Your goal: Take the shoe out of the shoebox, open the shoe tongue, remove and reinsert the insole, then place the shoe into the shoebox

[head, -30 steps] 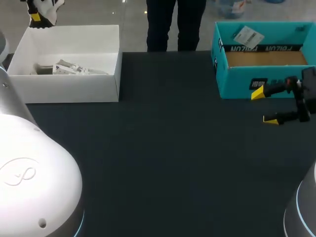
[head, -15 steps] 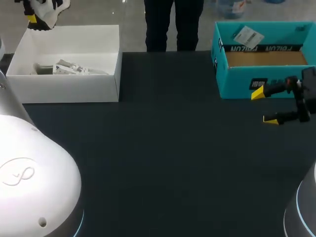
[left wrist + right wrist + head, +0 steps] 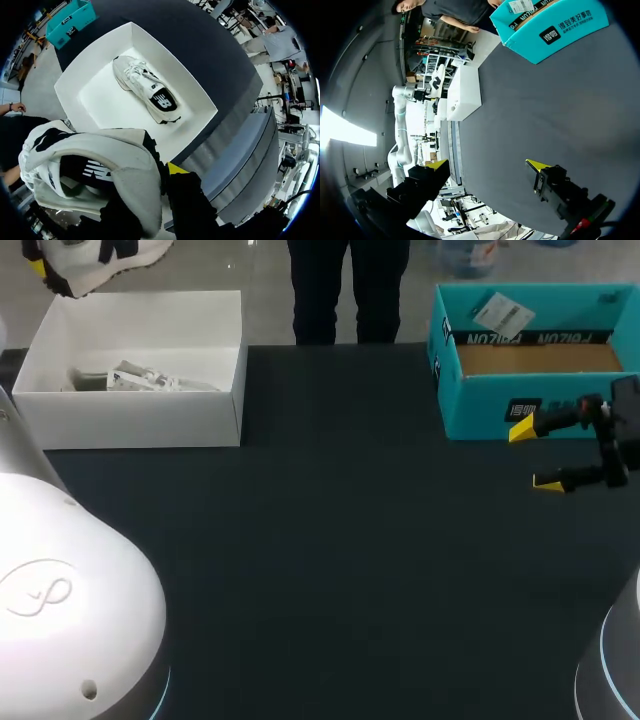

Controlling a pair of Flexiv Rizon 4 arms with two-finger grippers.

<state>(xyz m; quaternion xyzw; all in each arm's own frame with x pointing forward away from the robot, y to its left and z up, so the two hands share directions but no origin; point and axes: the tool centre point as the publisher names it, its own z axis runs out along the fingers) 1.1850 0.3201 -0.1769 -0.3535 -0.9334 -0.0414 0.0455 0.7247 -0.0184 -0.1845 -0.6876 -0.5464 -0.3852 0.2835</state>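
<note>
Currently: my left gripper point(image 3: 160, 175) pinches the shoe point(image 3: 90, 165), held above the white shoebox point(image 3: 185, 80) rim.
My right gripper point(image 3: 535, 455) hangs spread just beside the teal box point(image 3: 480, 410); dark table point(image 3: 340, 540) lies between the boxes.

Light's flat and even, coming from overhead, so in the head view there are no hard shadows on the table point(image 3: 350, 540). It reads matte dark with no glare. The white box point(image 3: 140, 330) upper left is bright, with just soft grey shade on its inner walls. My left arm's shell point(image 3: 70, 600) lower left is huge, bright and a bit soft, too close to the lens. There's a faint blue glow on the right arm's base point(image 3: 612, 665) lower right.

Left wrist view: the box floor is nearly blown out and the second shoe point(image 3: 145, 90) throws a soft shadow on it. The shoe point(image 3: 120, 150) right at the lens is dark inside. Straight edges bow. Right wrist view: the table comes out paler grey, the teal box point(image 3: 550, 30) is well lit, and its edges curve.
</note>
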